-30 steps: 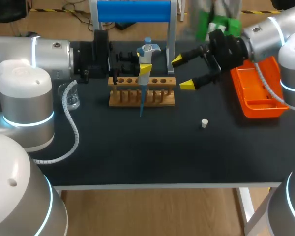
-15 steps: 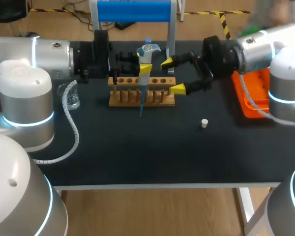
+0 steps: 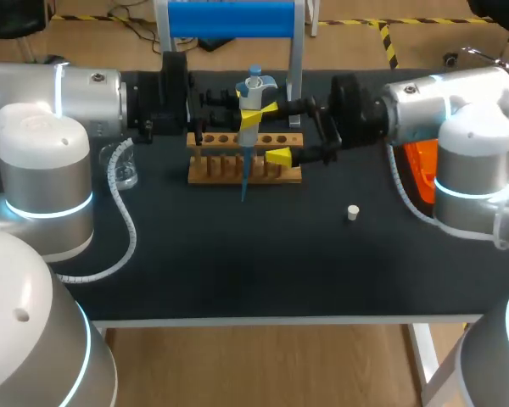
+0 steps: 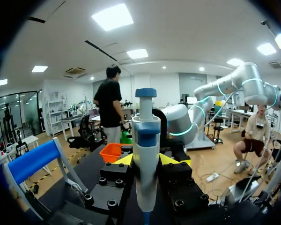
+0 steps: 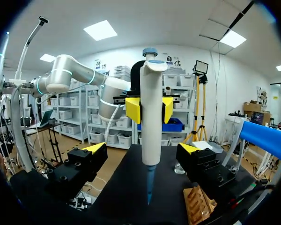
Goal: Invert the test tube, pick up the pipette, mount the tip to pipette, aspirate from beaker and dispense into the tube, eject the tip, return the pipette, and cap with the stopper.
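Bright ceiling panels light everything evenly; shadows on the table are faint.

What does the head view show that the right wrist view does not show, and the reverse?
Only the head view shows the white stopper lying on the table and the orange tray. Only the right wrist view shows that the open right gripper has its fingers clear of the pipette on both sides. Both show the pipette held upright by the left gripper, and the wooden rack.
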`<action>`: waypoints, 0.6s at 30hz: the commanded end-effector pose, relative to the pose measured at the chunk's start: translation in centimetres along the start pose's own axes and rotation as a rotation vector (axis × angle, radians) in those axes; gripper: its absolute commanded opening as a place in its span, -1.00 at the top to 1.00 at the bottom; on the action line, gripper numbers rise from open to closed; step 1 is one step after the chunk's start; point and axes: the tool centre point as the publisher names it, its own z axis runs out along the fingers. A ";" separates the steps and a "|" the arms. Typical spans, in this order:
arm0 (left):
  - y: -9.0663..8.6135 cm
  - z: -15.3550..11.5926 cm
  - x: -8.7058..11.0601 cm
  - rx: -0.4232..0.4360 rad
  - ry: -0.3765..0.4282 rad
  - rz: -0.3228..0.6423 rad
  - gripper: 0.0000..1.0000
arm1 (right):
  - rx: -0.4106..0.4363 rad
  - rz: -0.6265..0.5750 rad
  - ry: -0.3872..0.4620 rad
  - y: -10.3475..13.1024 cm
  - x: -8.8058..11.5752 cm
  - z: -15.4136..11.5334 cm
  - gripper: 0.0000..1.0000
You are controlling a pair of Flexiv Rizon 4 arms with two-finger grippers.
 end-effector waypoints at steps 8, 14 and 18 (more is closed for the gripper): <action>-0.1 0.0 0.1 -0.001 -0.002 0.000 1.00 | -0.021 0.002 -0.016 0.5 -1.1 2.5 -1.00; -0.1 0.0 0.1 -0.001 -0.002 0.000 1.00 | -0.044 0.017 -0.028 0.5 -1.4 3.1 -1.00; -0.1 0.0 0.1 -0.001 -0.002 0.000 1.00 | -0.049 0.022 -0.029 0.5 -1.6 3.4 -1.00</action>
